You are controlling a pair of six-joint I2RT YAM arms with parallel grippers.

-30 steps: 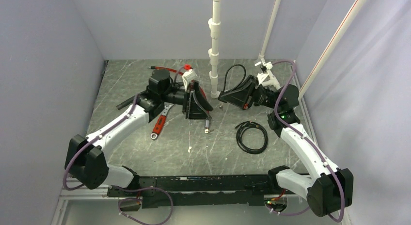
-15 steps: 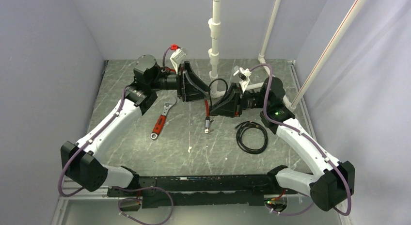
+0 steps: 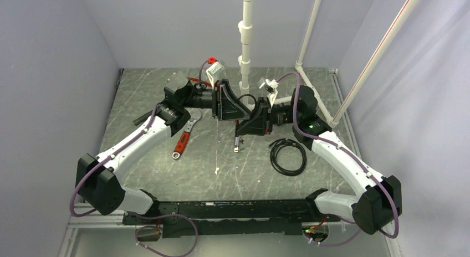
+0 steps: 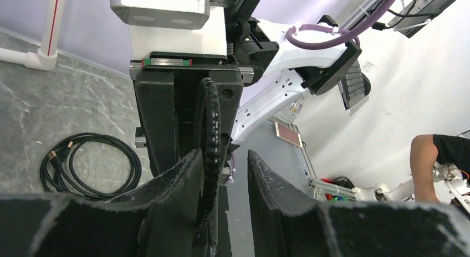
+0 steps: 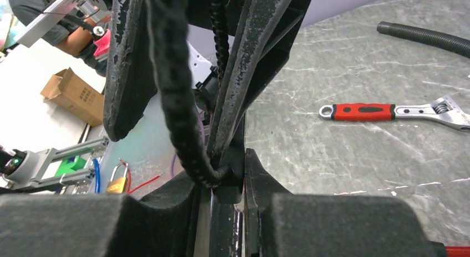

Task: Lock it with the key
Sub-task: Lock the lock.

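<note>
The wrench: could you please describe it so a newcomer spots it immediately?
On the grey marbled table, look just right of the left arm. The wrench lies there; its red handle and silver jaw distinguish it from the coiled black cable.

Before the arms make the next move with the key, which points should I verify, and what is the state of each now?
1. Right gripper shut on the key: ok.
2. Cord passes between the fingers of the left gripper: ok.
3. Left jaws pinch the cord: not ok, a gap shows.
4. Keyhole faces the key: cannot tell.
5. Wrench and coiled cable lie away from both grippers: ok.
</note>
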